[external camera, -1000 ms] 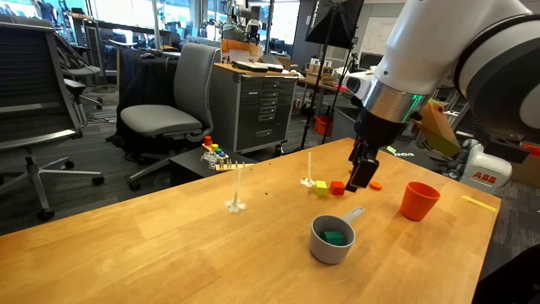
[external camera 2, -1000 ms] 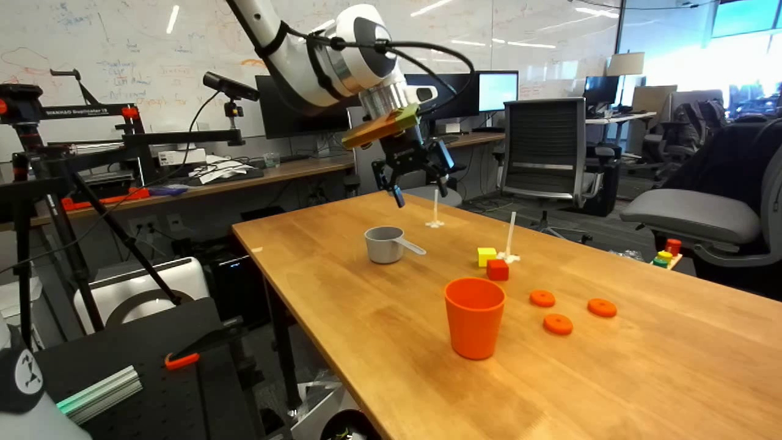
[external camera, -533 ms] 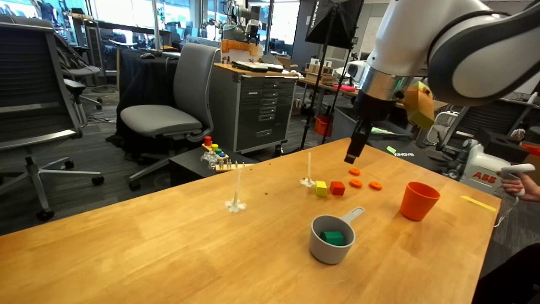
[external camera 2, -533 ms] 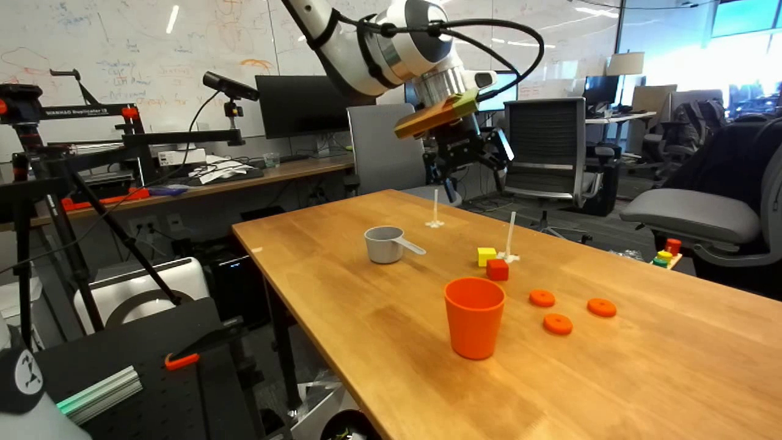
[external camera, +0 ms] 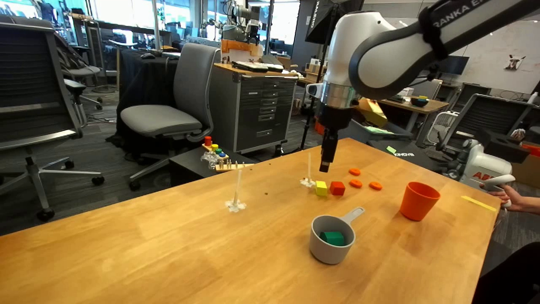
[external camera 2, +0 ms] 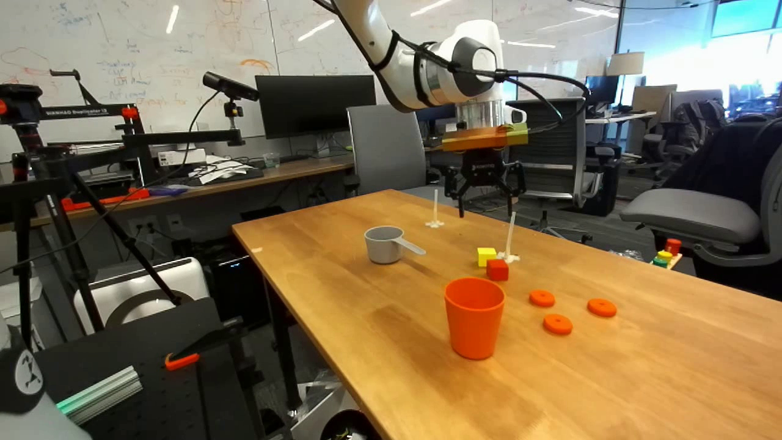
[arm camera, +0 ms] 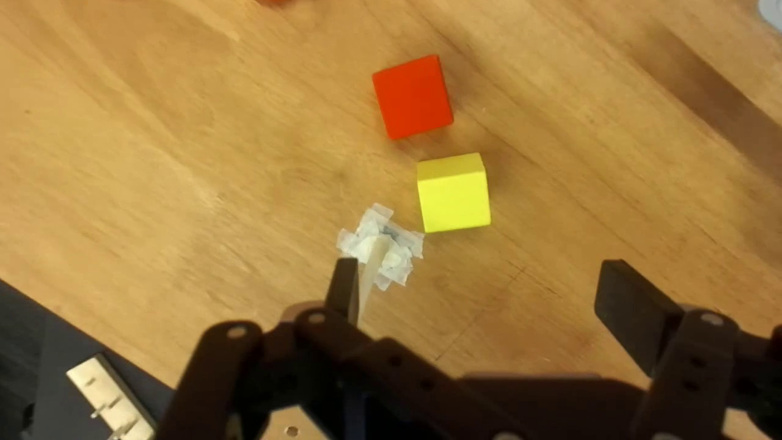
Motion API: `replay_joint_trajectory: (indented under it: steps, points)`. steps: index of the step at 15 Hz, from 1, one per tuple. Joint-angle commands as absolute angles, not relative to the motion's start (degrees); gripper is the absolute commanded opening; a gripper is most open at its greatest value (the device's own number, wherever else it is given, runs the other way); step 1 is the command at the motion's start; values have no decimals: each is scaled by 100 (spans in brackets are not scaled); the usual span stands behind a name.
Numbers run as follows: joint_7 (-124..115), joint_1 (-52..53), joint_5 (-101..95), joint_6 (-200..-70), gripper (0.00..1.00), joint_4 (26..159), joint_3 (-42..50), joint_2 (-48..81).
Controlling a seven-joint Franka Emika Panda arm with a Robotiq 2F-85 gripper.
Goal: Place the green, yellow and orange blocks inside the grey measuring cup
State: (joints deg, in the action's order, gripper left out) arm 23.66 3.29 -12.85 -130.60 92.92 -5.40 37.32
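Over the table [external camera: 168, 245] hangs the gripper [external camera 2: 486, 211], jaws apart — green block [external camera: 332, 238] in the grey cup [external camera: 327, 254], yellow block [arm camera: 455, 198] near orange block [arm camera: 413, 98].

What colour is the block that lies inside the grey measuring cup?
The block is dark green, seen best in an exterior view.

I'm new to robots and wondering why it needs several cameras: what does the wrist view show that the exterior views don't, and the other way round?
Only the wrist view: a faint thin line in the tabletop.
Only the exterior views: the orange-red cup and the robot arm, plus, in an exterior view, the green block inside the grey measuring cup.
Shared: the yellow block, the red-orange block, the gripper and the taped-down white stick.
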Motion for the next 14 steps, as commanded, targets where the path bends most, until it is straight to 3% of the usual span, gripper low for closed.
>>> replay_joint_trajectory:
  steps: [1, 6, 14]
  points:
    - [2966, 235, -1095, -12142, 100, 7918, -701, 4588]
    - [3314, 140, -885, -11691, 100, 7303, -818, 5120]
    - [3190, 116, -598, -11657, 100, 7381, -881, 5253]
